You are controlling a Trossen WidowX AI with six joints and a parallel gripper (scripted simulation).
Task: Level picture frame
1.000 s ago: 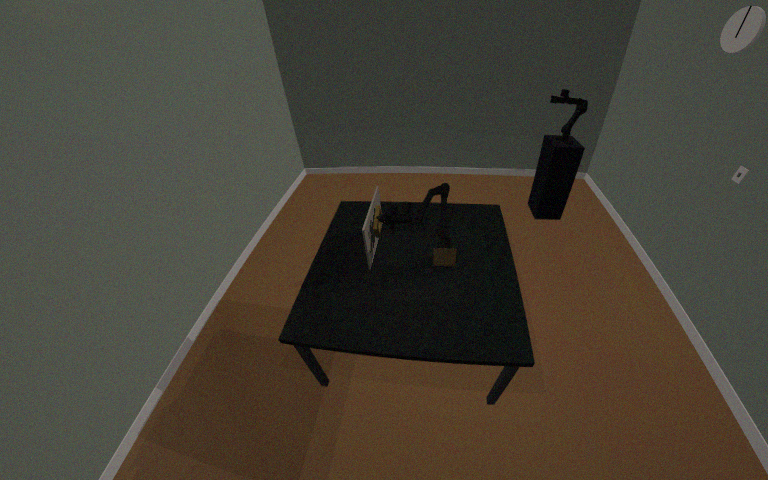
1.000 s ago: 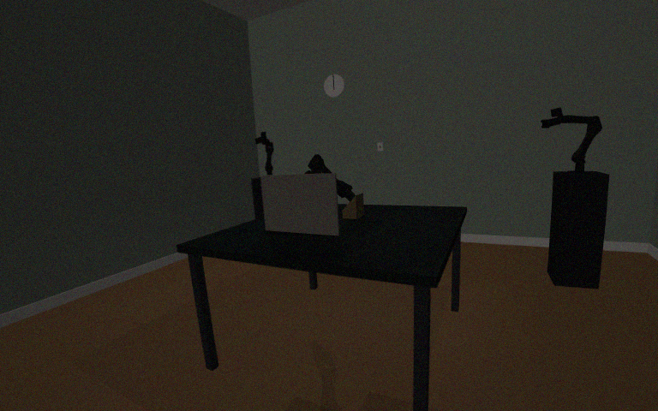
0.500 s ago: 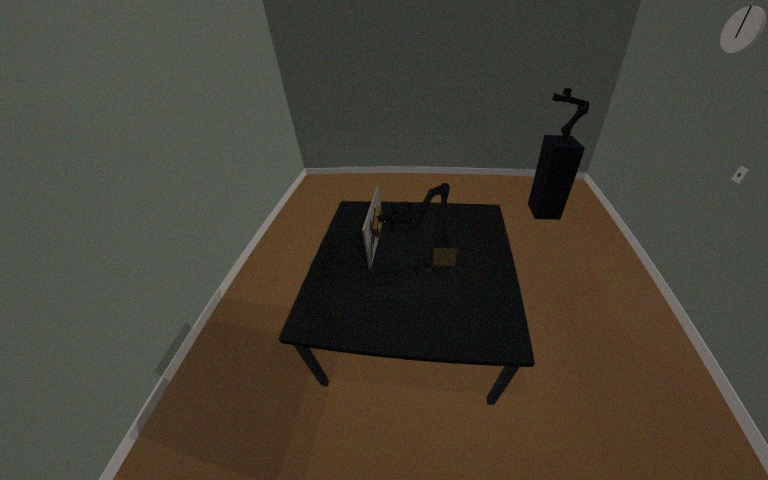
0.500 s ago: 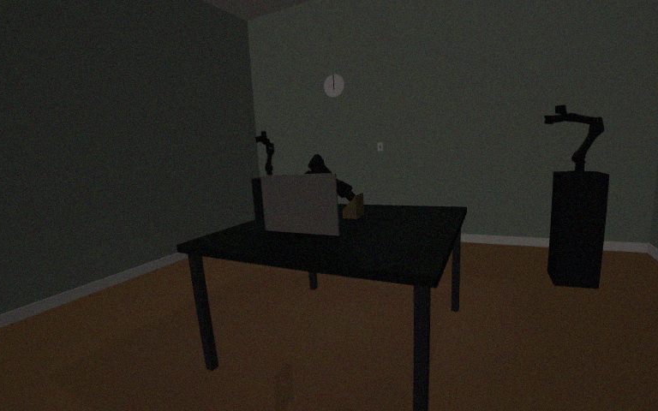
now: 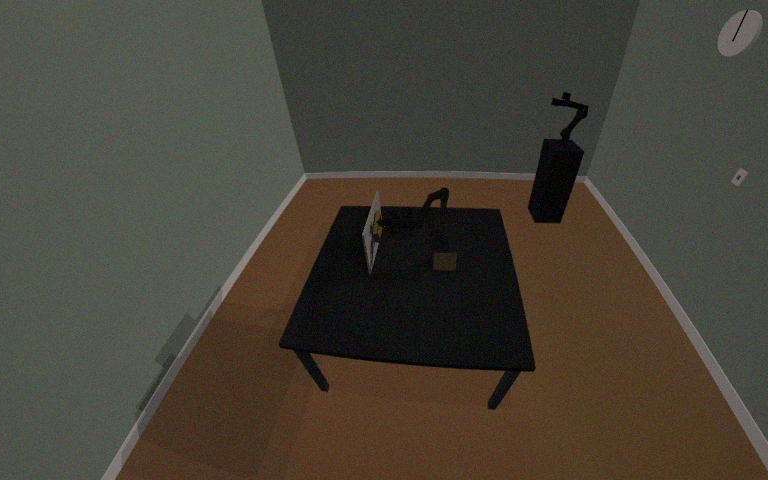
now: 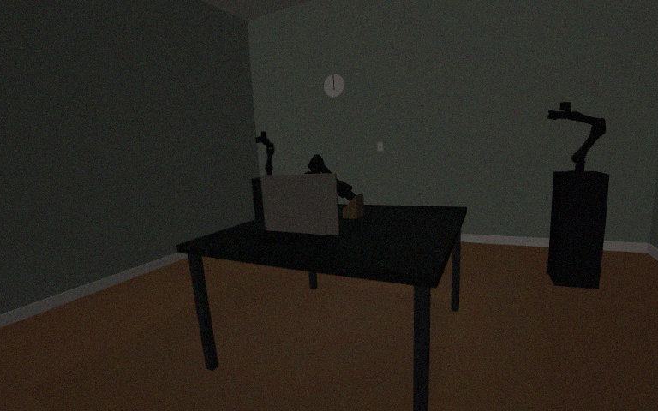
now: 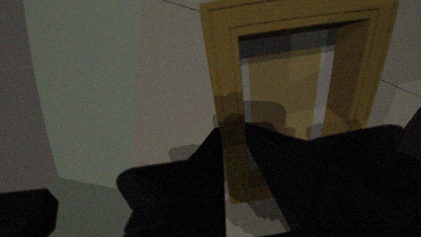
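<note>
The yellow-brown picture frame (image 5: 377, 230) (image 7: 218, 59) is in front of an upright pale panel (image 5: 368, 252) (image 6: 299, 205) (image 7: 94, 94). In the wrist view its top edge rises toward the right. Whether it is level cannot be told from these views. My gripper (image 5: 381, 222) (image 7: 230, 130) is shut on the frame's side bar, the left one in the wrist view, on its lower part, with one dark finger on each side. The screw and the notched strip are hidden. In the exterior view the panel hides the frame and the fingers.
The panel stands on a black table (image 5: 406, 321) (image 6: 383, 244). A brown wedge-shaped block (image 5: 444, 261) (image 6: 354, 207) sits on the table near the arm's base. Another arm (image 5: 576, 118) (image 6: 589, 139) stands on a dark pedestal (image 5: 555, 184) (image 6: 578, 229) away from the table.
</note>
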